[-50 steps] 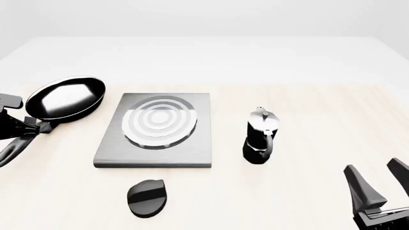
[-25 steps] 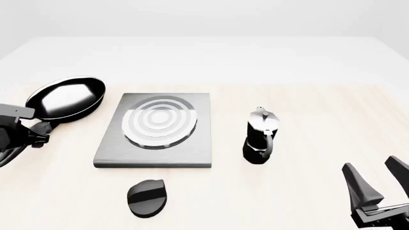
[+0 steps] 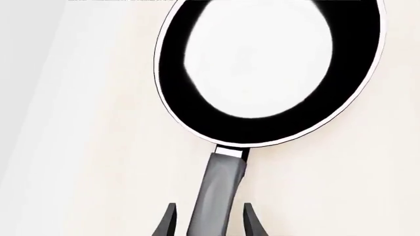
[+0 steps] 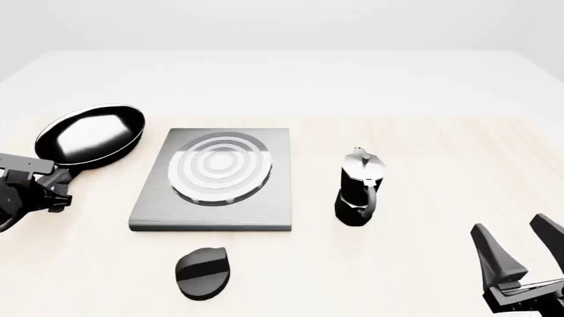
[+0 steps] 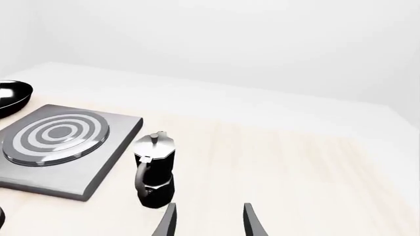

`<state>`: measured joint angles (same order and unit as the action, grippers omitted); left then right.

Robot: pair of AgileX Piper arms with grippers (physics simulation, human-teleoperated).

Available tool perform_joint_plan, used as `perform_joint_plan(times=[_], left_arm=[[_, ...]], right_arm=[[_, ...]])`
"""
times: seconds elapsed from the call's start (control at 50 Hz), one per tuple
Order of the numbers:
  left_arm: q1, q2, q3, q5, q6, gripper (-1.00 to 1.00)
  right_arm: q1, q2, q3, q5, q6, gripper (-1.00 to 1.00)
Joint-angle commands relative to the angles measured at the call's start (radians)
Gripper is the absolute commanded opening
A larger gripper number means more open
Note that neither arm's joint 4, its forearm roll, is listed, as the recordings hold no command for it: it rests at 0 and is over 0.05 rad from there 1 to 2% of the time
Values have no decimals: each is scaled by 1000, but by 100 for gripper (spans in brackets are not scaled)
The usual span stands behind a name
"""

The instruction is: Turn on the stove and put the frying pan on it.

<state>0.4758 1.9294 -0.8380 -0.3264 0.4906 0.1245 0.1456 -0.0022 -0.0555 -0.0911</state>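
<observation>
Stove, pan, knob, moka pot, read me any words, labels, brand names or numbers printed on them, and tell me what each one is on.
There is no readable text in any view.
Stove: only concentric silver rings, no markings.
Frying pan: plain glossy black, no label.
Knob: plain black, no numbers or dial marks visible.
Moka pot: no brand or lettering visible.

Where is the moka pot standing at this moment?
In the front view, the moka pot stands upright on the table, just right of the stove and apart from it, well ahead of the right pincer.
</observation>
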Motion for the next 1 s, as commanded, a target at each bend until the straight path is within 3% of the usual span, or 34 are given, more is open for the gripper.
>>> perform_joint_plan(times=[0.02,0.48,0.78,1.0], left_arm=[[-1,-19,19,-20,-2,-100],[-89,-245,82,53,-58,-100],[-160,-546,130,249,-82,-100],[-275,-694,166,366,-93,-100]], right_arm=[[-1,-5,0,5,-1,100],[2,-30,-4,28,-2,100],[8,-52,-18,54,-1,100],[8,-96,-28,98,9,100]])
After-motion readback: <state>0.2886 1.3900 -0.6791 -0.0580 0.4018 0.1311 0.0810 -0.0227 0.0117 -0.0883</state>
